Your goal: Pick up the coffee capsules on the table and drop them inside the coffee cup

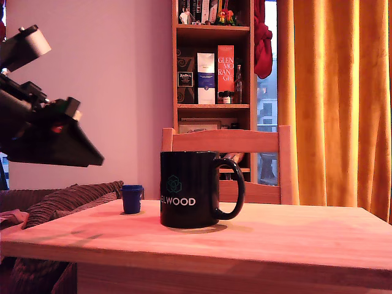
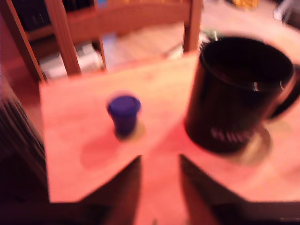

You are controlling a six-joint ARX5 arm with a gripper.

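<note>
Exterior view, nearest: table (image 1: 294,245) edge ran across the foreground, pale wood, thick and straight.
Exterior view, cup: one black coffee cup (image 1: 188,188) stood upright mid-table, handle toward the exterior view's right.
Exterior view, capsule: one blue capsule (image 1: 131,198) stood upright on the table, apart from the cup, on the exterior view's left of it.
Exterior view, gripper: gripper (image 1: 92,160) hung above the table at the exterior view's left, clear of both objects; finger spacing not readable from this angle.
Exterior view, background: chair (image 1: 226,144) behind the table, bookshelf (image 1: 211,55) and curtain (image 1: 334,98) beyond.
Wrist view, fingers: two dark fingers (image 2: 124,187) were spread, bare table showing between them, nothing held.
Wrist view, capsule: blue, blurred, ahead of the fingers, not touched.
Wrist view, cup: interior dark; contents could not be told.
Progress: blue capsule not yet picked; judged an approach stage.
Count: capsules seen, one; cups, one; cream capsule not visible in either view.
</note>
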